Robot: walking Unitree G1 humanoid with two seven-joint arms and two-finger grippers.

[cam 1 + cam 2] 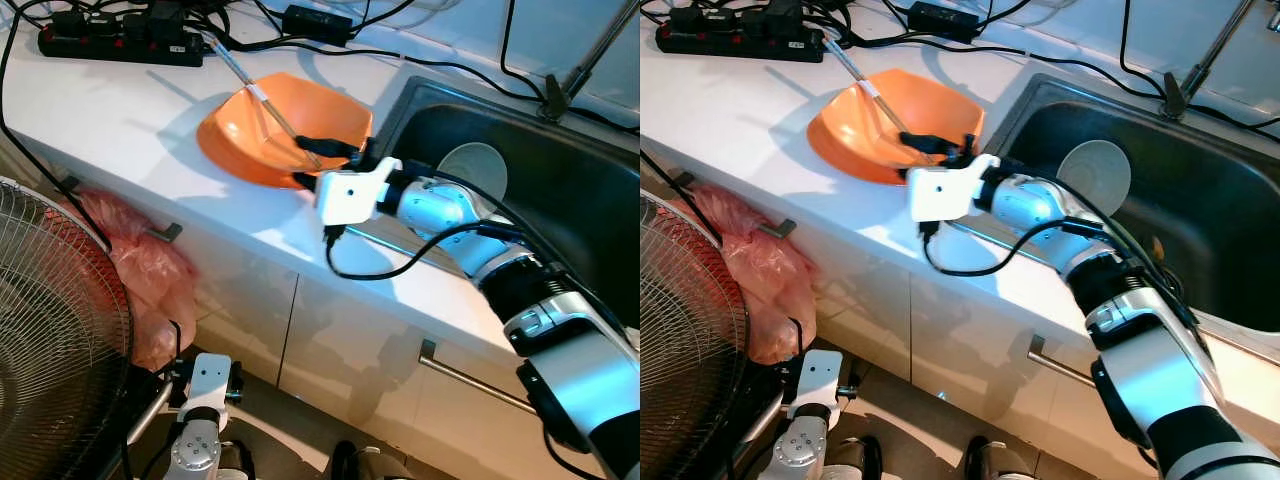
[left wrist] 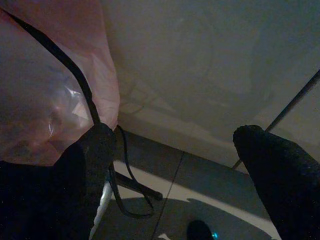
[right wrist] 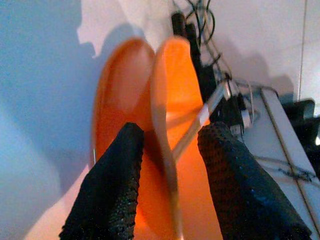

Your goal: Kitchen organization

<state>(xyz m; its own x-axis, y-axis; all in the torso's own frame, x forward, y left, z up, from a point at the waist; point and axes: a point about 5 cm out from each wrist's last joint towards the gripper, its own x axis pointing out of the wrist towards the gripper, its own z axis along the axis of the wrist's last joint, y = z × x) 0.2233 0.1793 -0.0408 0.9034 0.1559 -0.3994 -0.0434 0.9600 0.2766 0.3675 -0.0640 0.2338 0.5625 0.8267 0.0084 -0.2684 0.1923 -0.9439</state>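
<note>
An orange bowl (image 1: 265,130) sits on the white counter (image 1: 120,120) just left of the sink, with a thin metal utensil (image 1: 255,90) leaning in it. My right gripper (image 1: 318,162) reaches over the counter edge to the bowl's near-right rim. In the right wrist view the right gripper (image 3: 172,132) is open, its two black fingers (image 3: 115,180) standing on either side of the bowl's rim (image 3: 162,125), one inside and one outside, with a gap to each. My left gripper (image 2: 175,135) hangs open low by the cabinet front, holding nothing.
A dark steel sink (image 1: 560,200) with a white plate (image 1: 478,170) lies to the right. A black power strip (image 1: 120,45) and cables run along the back of the counter. A pink plastic bag (image 1: 140,270) hangs on a cabinet handle; a fan (image 1: 50,330) stands at left.
</note>
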